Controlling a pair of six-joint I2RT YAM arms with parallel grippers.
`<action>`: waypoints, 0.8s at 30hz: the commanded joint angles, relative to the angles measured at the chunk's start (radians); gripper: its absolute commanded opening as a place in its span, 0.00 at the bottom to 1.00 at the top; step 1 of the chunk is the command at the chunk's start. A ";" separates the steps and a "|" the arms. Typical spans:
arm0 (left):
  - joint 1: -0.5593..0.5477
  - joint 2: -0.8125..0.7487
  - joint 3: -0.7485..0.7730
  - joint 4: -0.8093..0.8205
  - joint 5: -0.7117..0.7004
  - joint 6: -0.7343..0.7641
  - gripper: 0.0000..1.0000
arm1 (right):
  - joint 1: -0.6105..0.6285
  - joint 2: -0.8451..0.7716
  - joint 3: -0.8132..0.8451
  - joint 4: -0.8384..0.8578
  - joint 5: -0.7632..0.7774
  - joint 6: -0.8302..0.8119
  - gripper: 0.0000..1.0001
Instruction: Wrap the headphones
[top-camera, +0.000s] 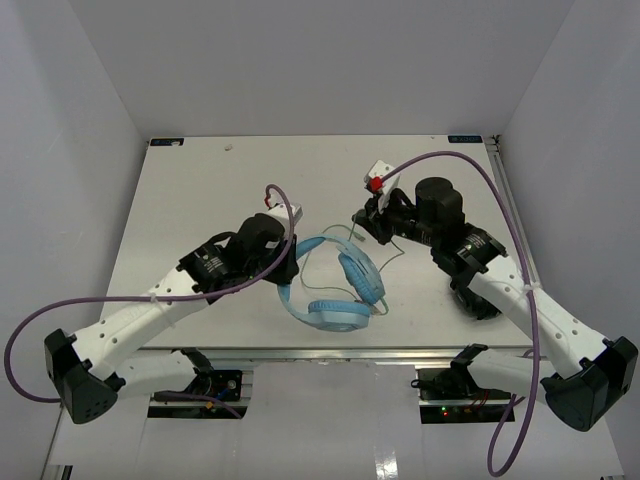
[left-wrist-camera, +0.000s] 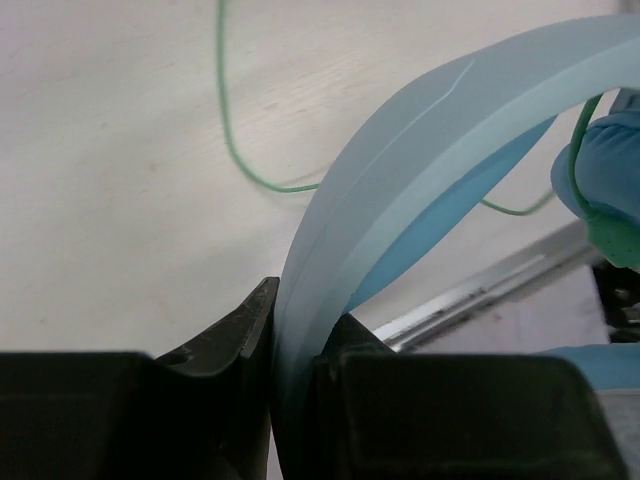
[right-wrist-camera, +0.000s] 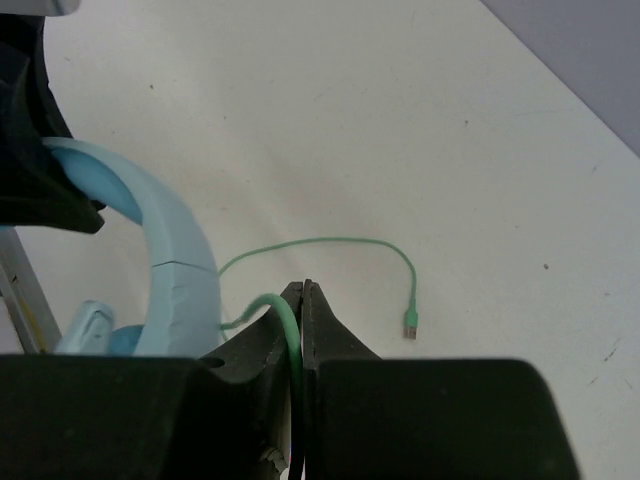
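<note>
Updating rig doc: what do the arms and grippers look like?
The left arm and right arm are white shells with black joints and black bases. The left gripper and right gripper have black tapered fingers. A purple cable loops along each arm to a white wrist block; the right block has a red patch.
</note>
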 joint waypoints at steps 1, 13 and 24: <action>-0.005 0.033 0.044 -0.106 -0.232 -0.004 0.00 | -0.005 0.009 0.077 -0.086 -0.042 0.022 0.08; -0.006 0.197 0.130 -0.264 -0.654 -0.187 0.00 | 0.036 -0.025 0.029 -0.073 -0.292 0.097 0.08; -0.006 0.241 0.170 -0.307 -0.730 -0.317 0.00 | 0.131 -0.041 -0.067 0.105 -0.382 0.233 0.08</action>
